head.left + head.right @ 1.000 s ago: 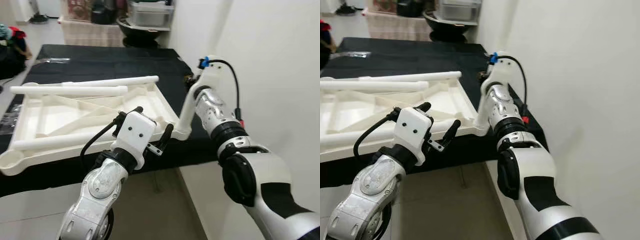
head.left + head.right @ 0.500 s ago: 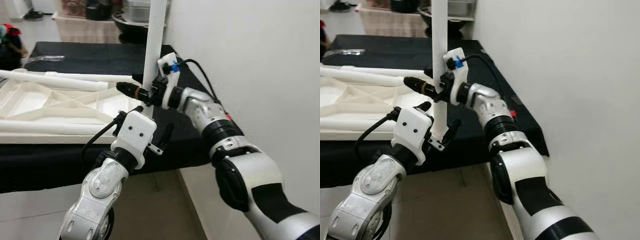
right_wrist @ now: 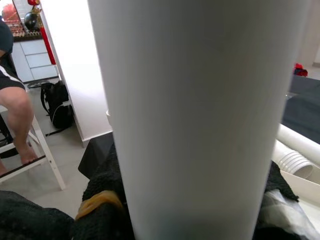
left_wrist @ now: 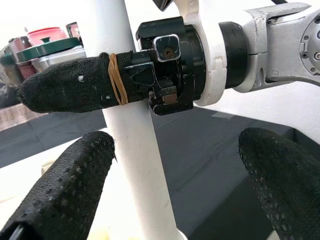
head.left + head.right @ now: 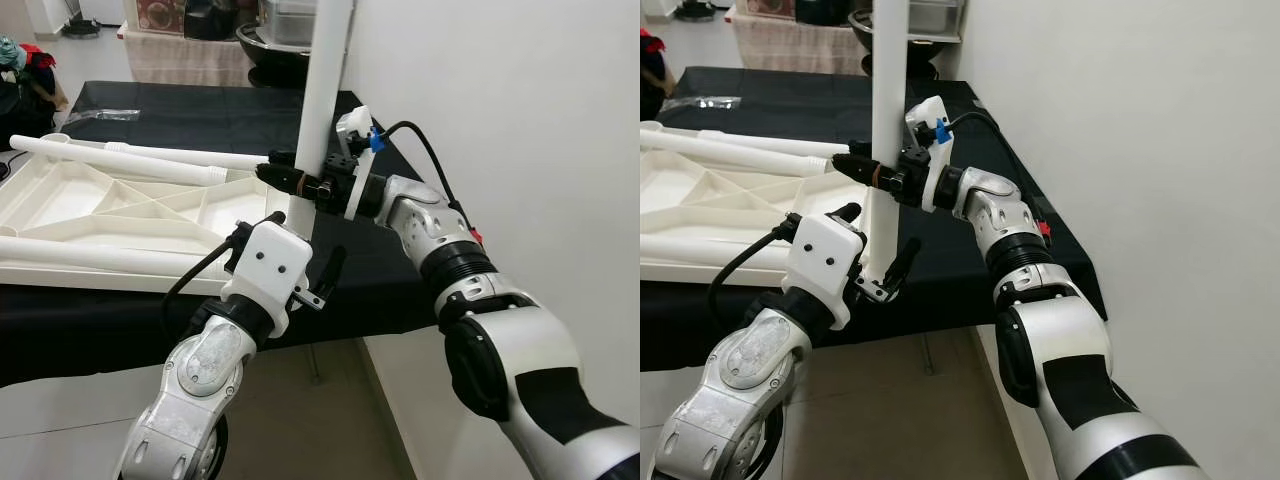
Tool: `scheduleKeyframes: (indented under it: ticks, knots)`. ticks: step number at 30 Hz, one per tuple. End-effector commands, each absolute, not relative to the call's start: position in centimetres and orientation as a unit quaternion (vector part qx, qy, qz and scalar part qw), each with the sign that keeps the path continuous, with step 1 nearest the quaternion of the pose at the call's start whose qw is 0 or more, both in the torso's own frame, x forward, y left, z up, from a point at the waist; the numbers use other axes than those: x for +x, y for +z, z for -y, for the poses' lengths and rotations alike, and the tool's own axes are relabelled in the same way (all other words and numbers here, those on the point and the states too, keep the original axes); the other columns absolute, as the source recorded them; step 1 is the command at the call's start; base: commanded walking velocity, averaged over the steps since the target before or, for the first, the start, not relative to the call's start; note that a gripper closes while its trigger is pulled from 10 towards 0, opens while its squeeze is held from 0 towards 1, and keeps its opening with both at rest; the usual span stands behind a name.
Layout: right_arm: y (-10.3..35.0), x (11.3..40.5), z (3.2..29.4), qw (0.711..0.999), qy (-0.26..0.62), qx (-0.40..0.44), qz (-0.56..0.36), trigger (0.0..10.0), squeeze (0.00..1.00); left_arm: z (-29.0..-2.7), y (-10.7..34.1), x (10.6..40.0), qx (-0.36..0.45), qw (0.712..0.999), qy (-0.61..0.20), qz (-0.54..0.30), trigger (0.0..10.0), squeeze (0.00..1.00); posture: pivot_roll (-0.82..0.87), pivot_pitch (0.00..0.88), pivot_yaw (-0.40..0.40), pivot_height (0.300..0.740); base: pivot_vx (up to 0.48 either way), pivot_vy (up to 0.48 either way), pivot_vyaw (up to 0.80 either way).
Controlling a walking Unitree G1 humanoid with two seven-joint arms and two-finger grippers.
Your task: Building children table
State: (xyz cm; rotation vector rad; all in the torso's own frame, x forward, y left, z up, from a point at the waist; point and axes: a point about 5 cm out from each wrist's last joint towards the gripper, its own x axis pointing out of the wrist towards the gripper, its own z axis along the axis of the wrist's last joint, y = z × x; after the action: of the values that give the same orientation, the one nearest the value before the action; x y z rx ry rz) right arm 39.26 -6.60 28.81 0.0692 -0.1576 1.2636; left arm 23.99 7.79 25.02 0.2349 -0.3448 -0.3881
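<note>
The right claw [image 5: 297, 183] is clenched on a white table leg [image 5: 322, 95], and that leg now stands close to upright at the near right corner of the upturned white tabletop [image 5: 120, 215]. A second ago the same leg was already standing upright at that corner; half a second ago it was still near vertical, and since then it has barely shifted. The tabletop lies underside up on the black-covered surface [image 5: 200, 115], ribs showing, with two more loose legs [image 5: 140, 153] lying across its far side and another leg [image 5: 110, 258] along its near edge.

The left claw [image 5: 308, 262] hangs released just in front of the surface's near edge, below the right claw. In the left wrist view its fingers [image 4: 60, 190] stand apart on either side of the leg's lower part without touching it, and the leg's foot seems to flare into the corner socket at the bottom of that view, though how deep it sits cannot be told.

So the raising step looks done, and what remains for this corner is likely seating or twisting the leg home. Three legs lie unfitted, so the build is at an early stage. A seated person's legs [image 3: 17, 115] show in the right wrist view
</note>
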Motion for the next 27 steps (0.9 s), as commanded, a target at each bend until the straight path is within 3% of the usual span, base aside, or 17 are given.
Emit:
scheduleKeyframes:
  ticks: [1, 2, 3, 4, 5, 6, 7, 8, 9, 10, 11, 13, 21, 22, 23, 27]
  knots:
    - [27.6, 39.6, 6.4, 0.827, 0.559, 0.039, 0.049, 0.0, 0.00, -7.6, 25.1, 23.8, 0.116, 0.959, -0.196, 0.170, 10.0, 0.00, 0.08, 0.104, -0.141, 0.740, 0.000, 0.000, 0.00]
    - [27.6, 39.6, 6.4, 0.827, 0.559, 0.039, 0.049, 0.0, 0.00, -7.6, 25.1, 23.8, 0.116, 0.959, -0.196, 0.170, 10.0, 0.00, 0.08, 0.104, -0.141, 0.740, 0.000, 0.000, 0.00]
    - [27.5, 40.2, 6.4, 0.860, 0.508, 0.032, 0.041, 0.0, 0.00, -7.6, 25.0, 23.8, 0.116, 0.959, -0.195, 0.169, 10.0, 0.00, 0.08, 0.106, -0.141, 0.740, 0.000, 0.000, 0.00]
    - [27.5, 40.2, 6.4, 0.860, 0.508, 0.032, 0.041, 0.0, 0.00, -7.6, 25.0, 23.8, 0.116, 0.959, -0.195, 0.169, 10.0, 0.00, 0.08, 0.106, -0.141, 0.740, 0.000, 0.000, 0.00]
    - [27.2, 41.2, 6.8, 0.914, 0.403, 0.030, 0.023, 0.0, 0.00, -7.6, 24.9, 23.8, 0.116, 0.959, -0.195, 0.168, 10.0, 0.00, 0.08, 0.108, -0.142, 0.740, 0.000, 0.000, 0.00]
    - [27.2, 41.2, 6.8, 0.914, 0.403, 0.030, 0.023, 0.0, 0.00, -7.6, 24.9, 23.8, 0.116, 0.959, -0.195, 0.168, 10.0, 0.00, 0.08, 0.108, -0.142, 0.740, 0.000, 0.000, 0.00]
    - [26.8, 42.1, 7.9, 0.959, 0.281, 0.029, 0.010, 0.0, 0.00, -7.7, 24.8, 23.8, 0.117, 0.960, -0.193, 0.166, 10.0, 0.00, 0.08, 0.109, -0.139, 0.740, 0.000, 0.000, 0.00]
    - [26.3, 42.6, 9.2, 0.986, 0.161, 0.045, -0.002, 0.0, 0.00, -7.7, 24.8, 23.8, 0.116, 0.960, -0.193, 0.165, 10.0, 0.00, 0.08, 0.110, -0.139, 0.740, 0.000, 0.000, 0.00]
    - [26.3, 42.6, 9.2, 0.986, 0.161, 0.045, -0.002, 0.0, 0.00, -7.7, 24.8, 23.8, 0.116, 0.960, -0.193, 0.165, 10.0, 0.00, 0.08, 0.110, -0.139, 0.740, 0.000, 0.000, 0.00]
    - [25.6, 42.8, 10.9, 0.996, 0.047, 0.076, -0.020, 0.0, 0.00, -7.7, 24.7, 23.9, 0.116, 0.960, -0.193, 0.164, 10.0, 0.00, 0.08, 0.110, -0.140, 0.740, 0.000, 0.000, 0.00]
    - [25.6, 42.8, 10.9, 0.996, 0.047, 0.076, -0.020, 0.0, 0.00, -7.7, 24.7, 23.9, 0.116, 0.960, -0.193, 0.164, 10.0, 0.00, 0.08, 0.110, -0.140, 0.740, 0.000, 0.000, 0.00]
    - [24.2, 42.7, 12.7, 0.987, -0.074, 0.131, -0.051, 0.0, 0.00, -7.6, 24.7, 23.8, 0.116, 0.960, -0.194, 0.163, 10.0, 0.00, 0.08, 0.111, -0.141, 0.740, 0.000, 0.000, 0.00]
    - [23.1, 42.4, 12.8, 0.974, -0.145, 0.161, -0.072, 0.0, 0.00, -8.0, 23.2, 24.0, 0.134, 0.967, -0.179, 0.125, 10.0, 0.00, 0.08, 0.113, -0.142, 0.740, 0.000, 0.000, 0.00]
    - [23.4, 42.5, 12.4, 0.974, -0.131, 0.170, -0.071, 4.4, 0.00, -8.2, 22.9, 24.0, 0.135, 0.969, -0.172, 0.118, 10.0, 0.00, 0.08, 0.115, -0.147, 0.740, 0.000, 0.000, 0.00]
    - [23.8, 42.6, 11.9, 0.977, -0.103, 0.175, -0.063, 10.0, 0.00, -8.4, 22.7, 24.0, 0.135, 0.970, -0.167, 0.114, 10.0, 0.00, 0.08, 0.118, -0.148, 0.740, 0.000, 0.000, 0.00]
    - [25.8, 42.8, 10.0, 0.983, 0.000, 0.180, -0.023, 10.0, 0.00, -8.4, 22.5, 24.0, 0.135, 0.971, -0.166, 0.110, 10.0, 0.00, 0.07, 0.118, -0.147, 0.740, 0.000, 0.000, 0.00]
